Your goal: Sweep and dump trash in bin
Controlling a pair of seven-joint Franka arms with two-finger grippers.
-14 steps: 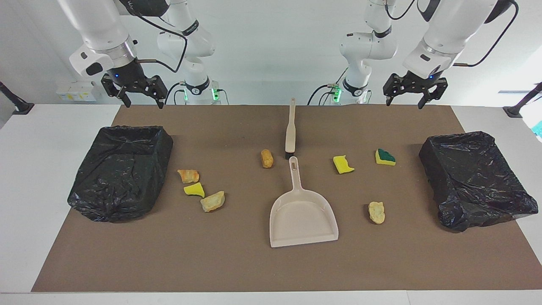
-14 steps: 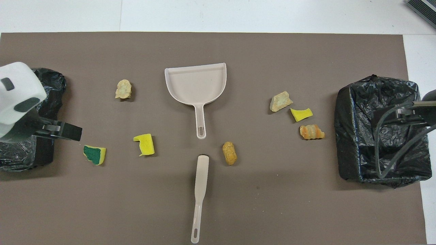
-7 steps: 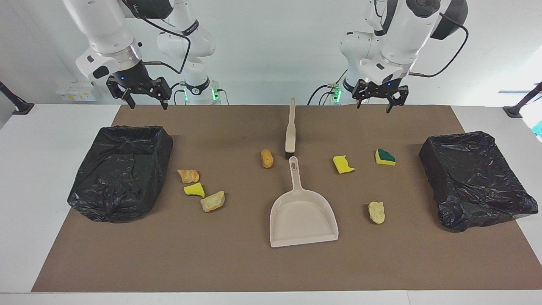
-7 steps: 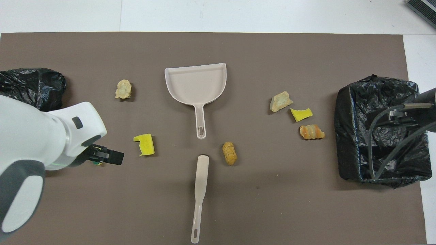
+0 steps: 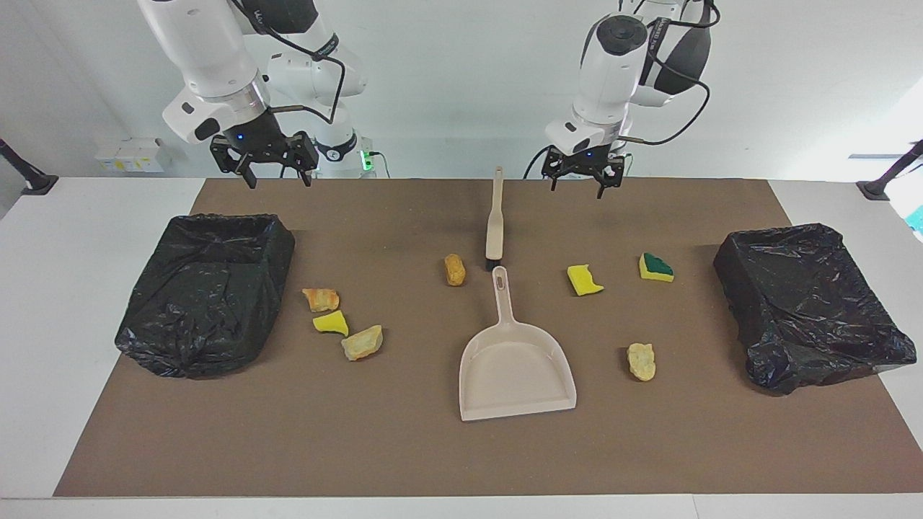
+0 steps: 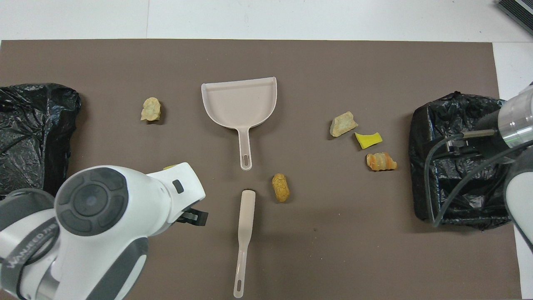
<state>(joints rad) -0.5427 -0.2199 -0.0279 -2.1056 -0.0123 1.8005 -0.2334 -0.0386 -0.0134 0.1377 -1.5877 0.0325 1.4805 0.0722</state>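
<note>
Brown mat (image 5: 404, 454) covering most of the white table (image 5: 72, 360), with bare mat along the edge farthest from the robots and a wide bare strip nearest them, broken only by the brush handle.

Beige dustpan (image 5: 516, 367) at mid-table, mouth pointing away from the robots, handle pointing toward them. Brush (image 5: 495, 220) in line with that handle, nearer the robots, its head just short of the handle's tip, apart from it.

Trash — seven chunks, all on the mat, none in the dustpan or a bin:
- tan-orange chunk (image 5: 454, 269) just beside the brush head, toward the right arm's end;
- orange chunk (image 5: 320, 298), yellow chunk (image 5: 330, 323) and tan chunk (image 5: 362, 342) bunched close together near the black-lined bin (image 5: 205, 292) at the right arm's end;
- yellow sponge (image 5: 584, 280) and green-faced sponge (image 5: 655, 267) toward the left arm's end, apart from each other;
- pale tan chunk (image 5: 641, 360) beside the dustpan's pan, farther from the robots than those two sponges.

Second black-lined bin (image 5: 807, 303) at the left arm's end, well apart from the sponges.

Left gripper (image 5: 579, 182) raised over the mat, well in from its robot-side edge, between brush and yellow sponge, fingers spread wide, holding nothing. Right gripper (image 5: 275, 173) raised well in from the same edge, near the bin at its end — fingers spread wide, holding nothing.

Open lane of mat on either side of the brush; dustpan sides clear except for the pale tan chunk.
</note>
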